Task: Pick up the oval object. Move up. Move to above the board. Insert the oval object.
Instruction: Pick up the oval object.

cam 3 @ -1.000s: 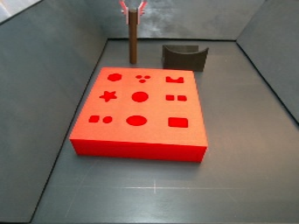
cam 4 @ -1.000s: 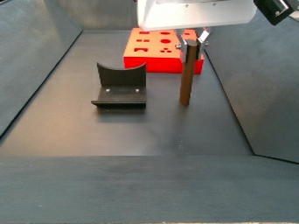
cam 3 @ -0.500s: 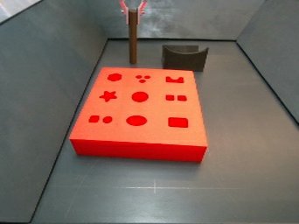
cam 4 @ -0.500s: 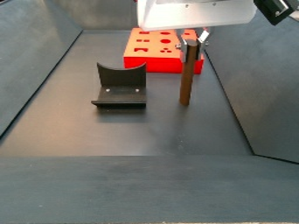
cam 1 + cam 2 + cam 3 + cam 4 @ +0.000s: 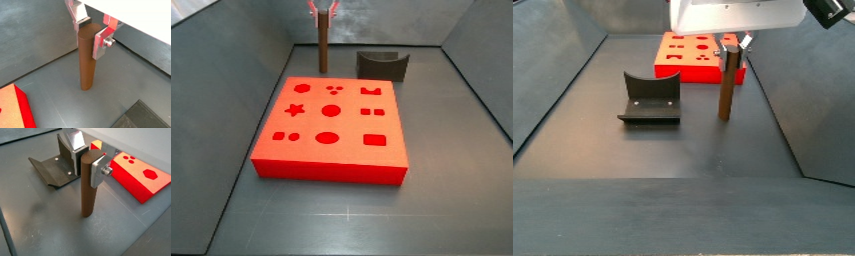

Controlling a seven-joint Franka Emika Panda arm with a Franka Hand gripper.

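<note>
Pick-up step: gripper (image 5: 91,31) clamped on top of upright oval peg (image 5: 86,60), foot on floor beside red board (image 5: 694,57). Next: straight lift.

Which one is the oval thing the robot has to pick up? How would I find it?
Find the big red board full of shaped holes, then look past its far end to the gripper. Between the silver fingers stands the oval object, upright on the grey floor. It is a tall thin brown rod, unlike the squat dark fixture nearby.
</note>
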